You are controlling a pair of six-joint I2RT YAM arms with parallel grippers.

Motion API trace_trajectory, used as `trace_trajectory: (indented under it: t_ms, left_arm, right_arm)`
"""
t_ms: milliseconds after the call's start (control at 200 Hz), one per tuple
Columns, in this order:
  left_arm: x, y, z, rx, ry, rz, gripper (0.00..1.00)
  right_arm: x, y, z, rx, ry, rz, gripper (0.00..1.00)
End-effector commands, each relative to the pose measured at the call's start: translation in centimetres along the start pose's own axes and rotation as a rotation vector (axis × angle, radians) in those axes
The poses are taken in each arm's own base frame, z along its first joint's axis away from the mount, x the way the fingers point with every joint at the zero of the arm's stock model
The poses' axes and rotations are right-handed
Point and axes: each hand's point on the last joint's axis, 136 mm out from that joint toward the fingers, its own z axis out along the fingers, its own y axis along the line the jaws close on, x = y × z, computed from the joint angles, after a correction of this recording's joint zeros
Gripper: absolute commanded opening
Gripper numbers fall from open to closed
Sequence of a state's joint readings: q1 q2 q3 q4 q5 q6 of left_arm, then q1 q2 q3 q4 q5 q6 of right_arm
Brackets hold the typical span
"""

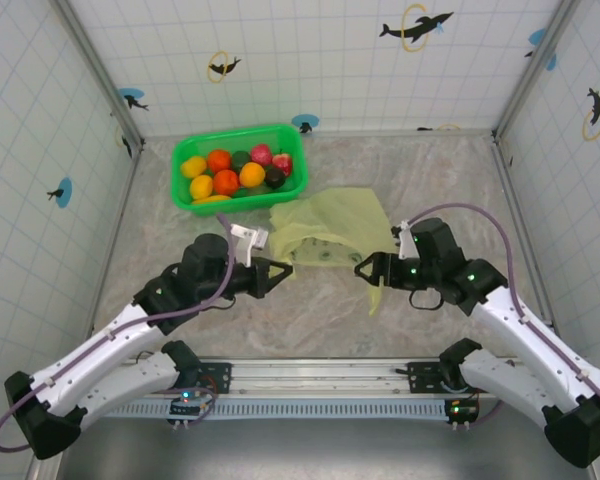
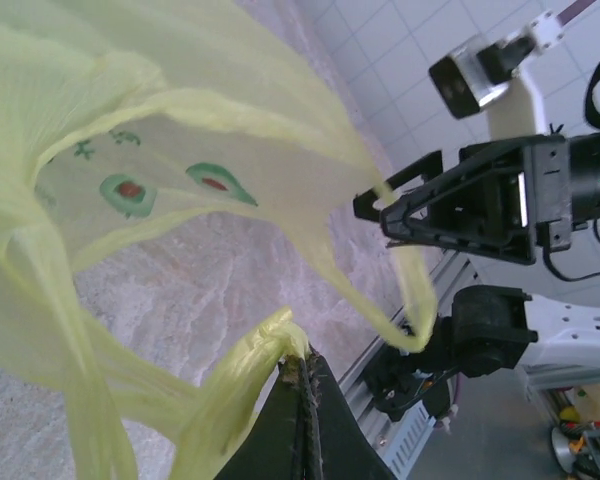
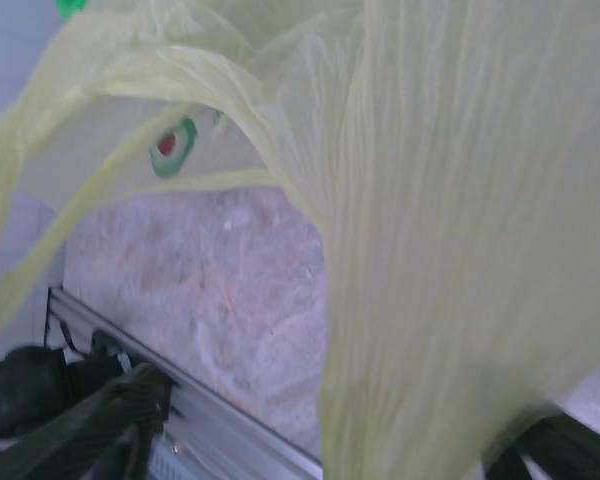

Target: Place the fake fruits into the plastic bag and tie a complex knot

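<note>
Left gripper, near left of centre: fingers pressed together, pinching bunched handle strip of plastic bag. Right gripper, near right of centre: jaws spread wide, other handle strip draped loose between them, not clamped, its tail hanging toward near edge. Bag mouth lifted between both grippers, body lying on table just beyond. Farther back, left: fake fruits heaped in green tray, just beside bag's far-left corner.

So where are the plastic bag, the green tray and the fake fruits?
plastic bag [image 1: 332, 225]: top view, crumpled middle.
green tray [image 1: 177, 173]: top view, left rim.
fake fruits [image 1: 226, 182]: top view, an orange one.
</note>
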State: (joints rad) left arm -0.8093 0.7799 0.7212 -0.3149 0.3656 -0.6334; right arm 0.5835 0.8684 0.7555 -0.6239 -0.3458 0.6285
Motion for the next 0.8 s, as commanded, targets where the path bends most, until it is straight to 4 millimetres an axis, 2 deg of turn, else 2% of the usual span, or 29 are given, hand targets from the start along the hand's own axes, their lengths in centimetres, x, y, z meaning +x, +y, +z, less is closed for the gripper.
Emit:
trace_trajectory:
  t_ms: [0, 105, 185, 300, 410, 510, 600, 746, 796]
  left_arm:
    - [0.7, 1.0, -0.9, -0.063, 0.008, -0.021, 0.00]
    - [0.5, 1.5, -1.1, -0.061, -0.053, -0.044, 0.00]
    - [0.6, 1.9, -0.8, -0.054, -0.071, -0.049, 0.00]
    - [1.9, 3.3, 0.1, -0.065, -0.060, -0.049, 0.00]
    - [3.5, 5.4, 1.0, -0.102, -0.053, -0.060, 0.00]
    - [4.5, 6.8, 1.6, -0.106, -0.074, -0.060, 0.00]
    - [5.2, 8.3, 2.0, -0.134, -0.093, -0.054, 0.00]
    - [6.1, 10.3, 2.1, -0.202, -0.103, -0.077, 0.00]
    - [6.2, 11.2, 1.9, -0.236, -0.119, -0.087, 0.05]
  right_arm:
    - [1.6, -0.9, -1.0, 0.044, 0.054, -0.095, 0.90]
    - [1.5, -2.8, -1.1, 0.145, 0.040, -0.104, 0.89]
    - [0.7, -2.3, -1.1, 0.121, -0.002, -0.109, 0.86]
    - [-0.7, -1.0, -0.7, 0.055, -0.069, -0.108, 0.79]
    - [-0.8, -0.6, 1.4, 0.015, -0.067, -0.084, 0.65]
    - [-0.9, 0.0, 3.4, 0.044, -0.096, -0.135, 0.64]
    - [-1.4, -0.2, 5.2, 0.115, -0.122, -0.168, 0.63]
    - [-2.8, -0.4, 7.5, 0.196, -0.137, -0.189, 0.57]
    - [-2.9, -0.6, 8.3, 0.207, -0.127, -0.188, 0.56]
